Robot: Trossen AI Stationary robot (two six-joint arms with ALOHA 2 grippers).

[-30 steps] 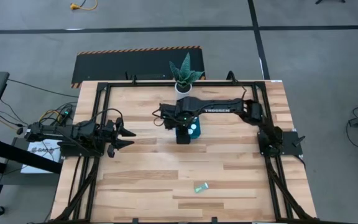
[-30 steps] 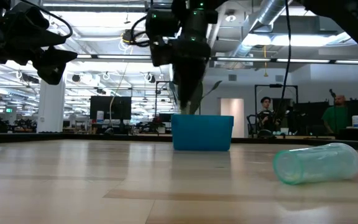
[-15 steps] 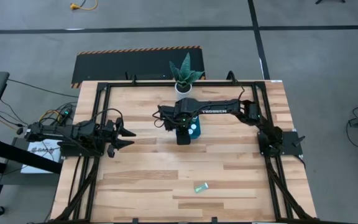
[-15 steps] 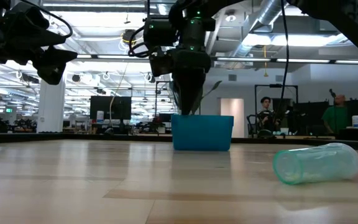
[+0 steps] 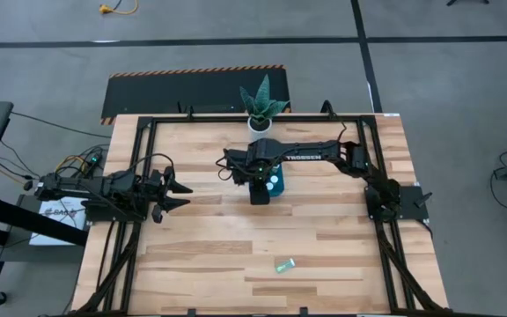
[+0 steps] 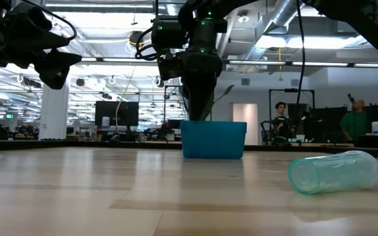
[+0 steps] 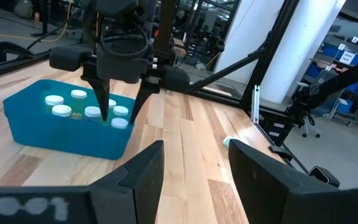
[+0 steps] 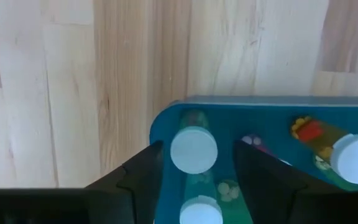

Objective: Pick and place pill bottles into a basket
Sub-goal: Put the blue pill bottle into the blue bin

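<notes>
The teal-blue basket (image 5: 279, 195) stands on the table's middle, toward the far side; it also shows in the low view (image 6: 213, 139). Several white-capped pill bottles (image 7: 61, 111) stand inside it. My right gripper (image 7: 122, 112) points down over the basket's corner, open, in the high view (image 5: 260, 180). In the right wrist view its fingers stand on either side of one bottle's cap (image 8: 193, 150), with gaps on both sides. My left gripper (image 5: 183, 189) waits open and empty near the table's left edge.
A translucent green cylinder (image 5: 285, 264) lies on its side near the table's near edge; it also shows in the low view (image 6: 333, 172). A white pot with a green plant (image 5: 260, 121) stands at the far edge behind the basket. People show in the room beyond the table.
My right arm has shifted a little over the basket's corner, then kept still. The basket and the green cylinder have stayed where they were.
</notes>
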